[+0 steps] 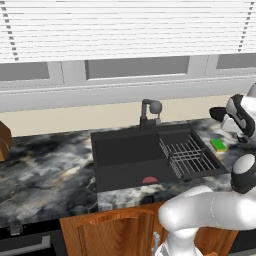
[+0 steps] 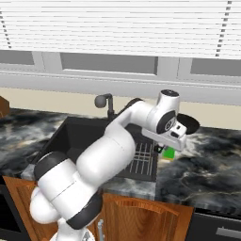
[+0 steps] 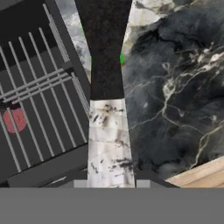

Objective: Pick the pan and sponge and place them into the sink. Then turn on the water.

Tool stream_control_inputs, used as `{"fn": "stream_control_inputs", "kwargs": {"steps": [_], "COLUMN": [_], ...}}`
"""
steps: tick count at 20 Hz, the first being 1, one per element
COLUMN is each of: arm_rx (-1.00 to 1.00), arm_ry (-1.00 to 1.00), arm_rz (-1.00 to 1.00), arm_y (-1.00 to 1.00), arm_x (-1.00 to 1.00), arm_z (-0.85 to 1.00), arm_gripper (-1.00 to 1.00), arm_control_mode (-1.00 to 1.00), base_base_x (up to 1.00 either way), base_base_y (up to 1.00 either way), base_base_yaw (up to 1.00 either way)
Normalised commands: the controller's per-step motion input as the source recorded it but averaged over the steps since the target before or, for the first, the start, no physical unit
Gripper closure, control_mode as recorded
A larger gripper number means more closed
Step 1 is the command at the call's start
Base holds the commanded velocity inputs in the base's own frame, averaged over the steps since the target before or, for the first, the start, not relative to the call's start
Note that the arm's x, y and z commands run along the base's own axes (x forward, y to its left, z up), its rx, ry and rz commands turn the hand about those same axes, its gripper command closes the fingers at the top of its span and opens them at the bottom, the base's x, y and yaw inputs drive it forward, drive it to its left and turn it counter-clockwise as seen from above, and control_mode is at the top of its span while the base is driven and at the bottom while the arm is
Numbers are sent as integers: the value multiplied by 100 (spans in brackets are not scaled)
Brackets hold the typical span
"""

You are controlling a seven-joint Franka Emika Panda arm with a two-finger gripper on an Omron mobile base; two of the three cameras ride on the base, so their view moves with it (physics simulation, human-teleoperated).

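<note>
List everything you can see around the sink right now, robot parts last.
small round black frying pan: one, black, right of the sink, its light-tipped handle in the pincer
small bright green rectangular sponge: one, green, on the counter just right of the sink
large dark grey rectangular sink: one, dark grey, set in the counter, reddish drain spot at front
wire rack: one, dark, right half of the sink
dark faucet: one, dark, behind the sink, no water seen
marbled grey stone counter: one, grey and black, around the sink
wooden cabinet door: one, brown, below the sink
white robot arm: one, white, reaching over the rack
pincer: one, dark, closed on the pan handle
</note>
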Motion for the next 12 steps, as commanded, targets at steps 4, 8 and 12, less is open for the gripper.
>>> {"fn": "stream_control_inputs", "kwargs": {"steps": [4,8,12], "arm_rx": [-1,0,0], "arm_ry": [-9,-9,-6], "arm_rz": [-2,-6,-9], "arm_y": [57,50,44], "arm_x": [-23,-16,-6], "arm_z": [0,-1,-2], "arm_gripper": [100,100,100], "arm_control_mode": [-100,-100,-100], "base_base_x": [0,0,0], "base_base_y": [0,0,0], "base_base_yaw": [0,0,0]}}
